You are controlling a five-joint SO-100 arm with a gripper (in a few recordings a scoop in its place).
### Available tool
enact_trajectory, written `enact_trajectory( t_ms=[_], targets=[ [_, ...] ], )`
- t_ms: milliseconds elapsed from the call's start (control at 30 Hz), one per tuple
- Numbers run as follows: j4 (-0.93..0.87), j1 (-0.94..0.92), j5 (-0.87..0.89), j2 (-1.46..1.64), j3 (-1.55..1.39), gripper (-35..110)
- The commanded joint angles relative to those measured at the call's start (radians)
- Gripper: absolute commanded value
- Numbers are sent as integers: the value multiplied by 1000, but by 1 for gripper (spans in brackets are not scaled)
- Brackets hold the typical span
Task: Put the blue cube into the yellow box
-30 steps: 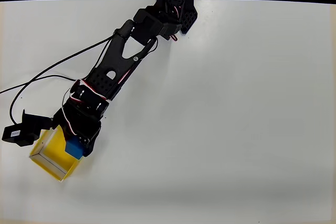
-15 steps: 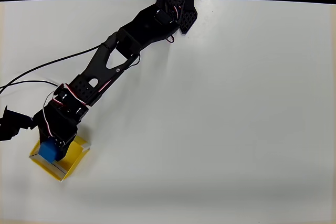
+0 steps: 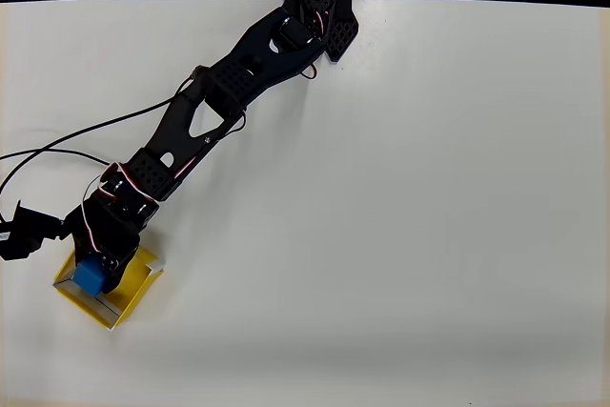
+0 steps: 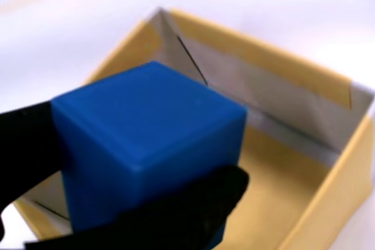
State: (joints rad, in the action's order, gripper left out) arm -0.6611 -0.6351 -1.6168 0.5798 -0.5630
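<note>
Between the black fingers of the gripper, clamped shut on it, sits the cube, raised above the open box; beyond and below it lies the yellow floor, so release should drop it inside.

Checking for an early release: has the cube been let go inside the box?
No: in the wrist view the cube sits clamped between the black gripper fingers, held above the box floor.
</note>
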Motion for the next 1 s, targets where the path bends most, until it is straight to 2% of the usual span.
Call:
enact_trajectory(
  t_ms=[0, 200, 367, 700, 833, 967],
  targets=[
    [34, -26, -17, 80, 143, 21],
    [84, -29, 12, 67, 143, 40],
    [100, -31, 8, 75, 140, 44],
    [-75, 14, 51, 417, -31, 42],
    [-170, 51, 58, 615, -166, 36],
    [-190, 103, 49, 815, -390, 27]
  ],
)
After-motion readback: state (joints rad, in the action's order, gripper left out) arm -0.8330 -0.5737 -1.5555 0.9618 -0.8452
